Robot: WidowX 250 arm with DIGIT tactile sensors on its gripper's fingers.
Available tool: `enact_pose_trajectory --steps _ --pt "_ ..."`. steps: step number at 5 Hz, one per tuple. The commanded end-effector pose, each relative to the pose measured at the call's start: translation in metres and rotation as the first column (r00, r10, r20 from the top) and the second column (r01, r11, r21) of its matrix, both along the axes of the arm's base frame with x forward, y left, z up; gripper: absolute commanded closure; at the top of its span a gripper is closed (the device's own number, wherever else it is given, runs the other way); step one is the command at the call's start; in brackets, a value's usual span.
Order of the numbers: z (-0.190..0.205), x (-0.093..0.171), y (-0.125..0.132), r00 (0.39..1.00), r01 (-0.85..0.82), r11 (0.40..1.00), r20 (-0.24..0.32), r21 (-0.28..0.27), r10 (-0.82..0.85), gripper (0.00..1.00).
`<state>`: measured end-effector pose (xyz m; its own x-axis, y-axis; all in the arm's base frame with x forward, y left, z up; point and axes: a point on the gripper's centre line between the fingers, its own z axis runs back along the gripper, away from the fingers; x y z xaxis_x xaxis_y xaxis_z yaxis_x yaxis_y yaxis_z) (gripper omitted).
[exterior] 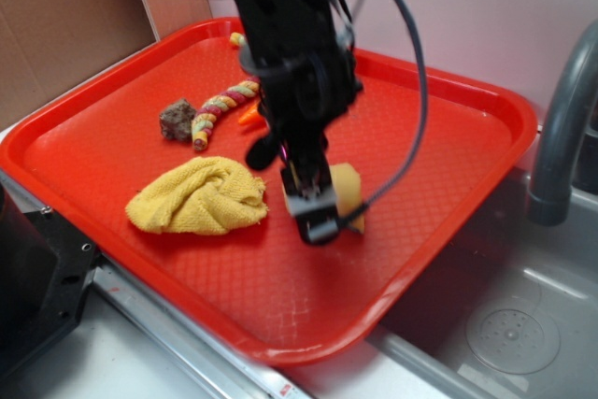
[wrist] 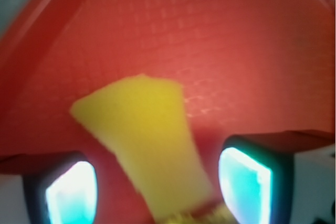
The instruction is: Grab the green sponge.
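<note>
I read everything off the red tray, since it holds all that matters here. The green sponge lies on the tray's floor near its middle, just right of the yellow cloth and well apart from the brown lump and the twisted rope toy toward the far rim. From the exterior view my gripper hangs right over the sponge's near side, hiding part of it. The wrist view settles the relation I care about: the sponge runs as a yellow wedge between the two fingers, its long axis pointing away from the claw toward the tray's near rim, narrow end under the palm and wide end ahead. The jaws stand spread, one on each flank of the wedge, with bare tray showing on both sides, so I judge they hold nothing yet. I see only yellow foam; the green face is not visible from either camera. My judgement is that closing across the narrow width is what comes next, though I cannot tell whether the fingertips have reached the tray floor.
</note>
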<state>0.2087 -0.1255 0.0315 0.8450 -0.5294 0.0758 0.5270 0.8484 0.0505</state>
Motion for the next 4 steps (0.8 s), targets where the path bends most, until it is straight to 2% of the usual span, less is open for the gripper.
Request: enact_pose_trajectory --steps 1,2,3,4 --pt "-0.013 0.008 -0.008 1.0 0.01 1.0 0.009 -0.014 -0.01 1.0" --pt "-0.01 0.009 -0.006 1.0 -0.018 1.0 0.012 0.011 0.018 1.0" --pt "0.02 0.011 0.011 0.986 -0.159 0.986 -0.044 0.045 0.161 1.0" --pt "0.059 0.014 0.036 0.936 -0.322 0.946 -0.142 0.035 0.323 1.0"
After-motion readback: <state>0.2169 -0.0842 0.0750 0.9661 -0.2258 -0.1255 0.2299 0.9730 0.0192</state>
